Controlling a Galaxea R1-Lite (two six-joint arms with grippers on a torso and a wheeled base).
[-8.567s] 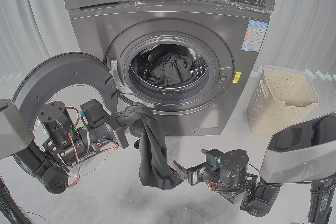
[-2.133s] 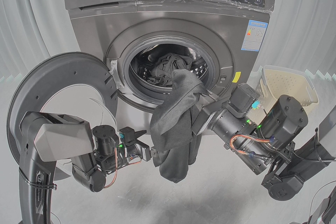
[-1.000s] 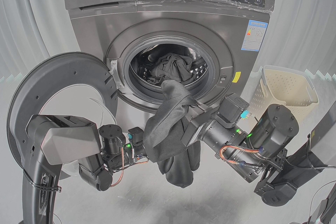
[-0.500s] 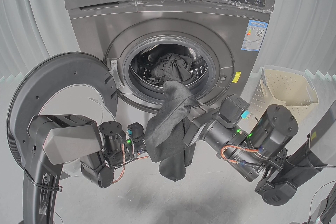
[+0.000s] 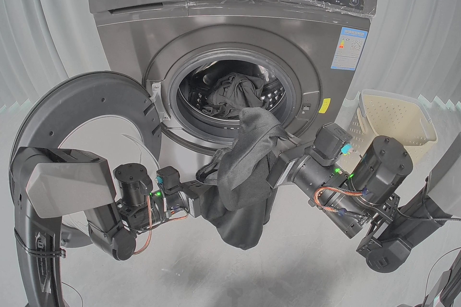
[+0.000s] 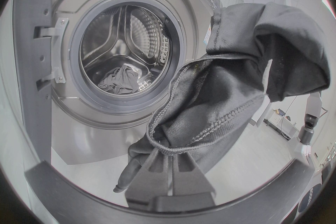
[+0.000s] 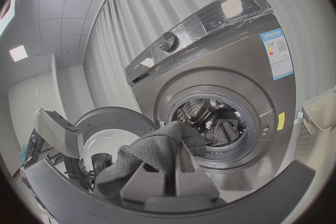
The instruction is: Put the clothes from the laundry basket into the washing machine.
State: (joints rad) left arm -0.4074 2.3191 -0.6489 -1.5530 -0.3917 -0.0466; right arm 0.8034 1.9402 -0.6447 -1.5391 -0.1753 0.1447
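Observation:
A dark grey garment (image 5: 247,164) hangs between both grippers in front of the washing machine (image 5: 230,34), its top fold at the lower rim of the open drum. My left gripper (image 5: 205,185) is shut on its lower left hem (image 6: 164,140). My right gripper (image 5: 283,145) is shut on its upper part (image 7: 157,151), just below and right of the drum opening. Another dark garment (image 5: 233,94) lies inside the drum (image 6: 120,79) (image 7: 220,132). The cream laundry basket (image 5: 391,135) stands on the floor right of the machine.
The round machine door (image 5: 81,125) stands swung open at the left, close behind my left arm. Pale curtains hang behind the machine. Bare grey floor (image 5: 192,269) lies in front.
Over the last second my right gripper lifted the garment's top up and right toward the drum rim. My left gripper slid left and a little up, stretching the hem; the hanging tail rose.

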